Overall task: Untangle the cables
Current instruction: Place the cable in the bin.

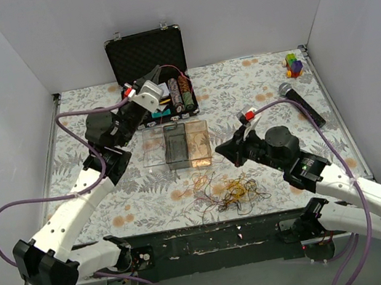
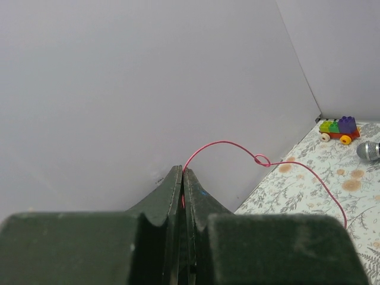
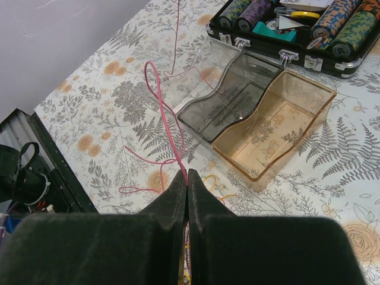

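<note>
Top external view: the cables (image 1: 227,192) lie in a loose clump on the floral table (image 1: 256,94), just in front of 3 clear trays (image 1: 153,149). Left gripper (image 2: 182,173), raised above the open case (image 1: 148,57), and right gripper (image 3: 187,175), low over the table, each have jaws pressed together on a pink cable (image 2: 228,142).

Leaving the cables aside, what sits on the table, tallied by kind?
Trays: 3 (colourless tray, grey tray, amber tray)
Microphone: 1
Toy brick car: 1
Open black case: 1
Total: 6
</note>
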Robot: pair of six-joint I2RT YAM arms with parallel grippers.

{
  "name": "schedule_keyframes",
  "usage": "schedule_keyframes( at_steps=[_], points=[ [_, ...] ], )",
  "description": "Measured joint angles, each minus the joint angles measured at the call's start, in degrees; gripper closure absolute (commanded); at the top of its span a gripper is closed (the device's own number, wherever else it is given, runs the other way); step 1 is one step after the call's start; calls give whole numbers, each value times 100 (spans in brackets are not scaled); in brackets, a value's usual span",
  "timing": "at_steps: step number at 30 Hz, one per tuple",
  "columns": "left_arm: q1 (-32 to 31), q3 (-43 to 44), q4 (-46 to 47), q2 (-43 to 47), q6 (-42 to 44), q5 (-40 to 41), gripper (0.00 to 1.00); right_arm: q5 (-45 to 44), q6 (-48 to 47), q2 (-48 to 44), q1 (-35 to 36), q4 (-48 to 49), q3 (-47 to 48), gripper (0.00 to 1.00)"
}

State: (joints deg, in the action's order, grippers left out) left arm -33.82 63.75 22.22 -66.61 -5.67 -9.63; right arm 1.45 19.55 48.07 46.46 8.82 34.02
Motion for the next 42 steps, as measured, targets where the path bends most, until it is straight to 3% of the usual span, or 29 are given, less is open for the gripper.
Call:
schedule_keyframes(
  at_steps=[13,31,42],
  points=[
    [-442,57,2,-74,247,256,100,-2,4,-160,-28,17,-116,99],
    [-407,-455,-57,103,-1259,1847,100,0,20,-188,-70,17,-116,99],
    [9,-1550,350,339,-640,2129,100,2,22,-179,-74,13,-116,99]
  ],
)
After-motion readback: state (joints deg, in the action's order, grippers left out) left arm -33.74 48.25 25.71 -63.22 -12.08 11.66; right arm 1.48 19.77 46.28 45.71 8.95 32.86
